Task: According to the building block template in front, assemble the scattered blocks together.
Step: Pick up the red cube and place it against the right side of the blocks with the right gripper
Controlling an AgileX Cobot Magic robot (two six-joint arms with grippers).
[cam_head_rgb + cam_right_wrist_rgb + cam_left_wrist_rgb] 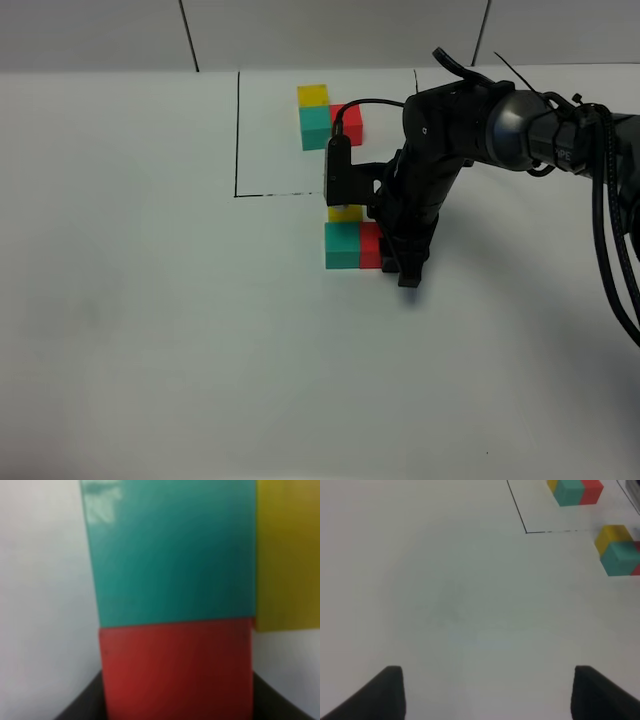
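While the left gripper (485,692) hangs released, the right gripper (392,262) is clenched beside the red block (369,245), which touches the teal-green block (342,246)

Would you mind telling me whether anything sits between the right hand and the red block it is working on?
Nothing visible does. The right hand is right against the red block, which fills the near part of the right wrist view. That block touches the teal-green block, with the yellow block beside it.

The teal cube (172,555) looks smooth, faintly glossy plastic. The white tabletop (150,300) is matt; the right arm (440,150) is black plastic.
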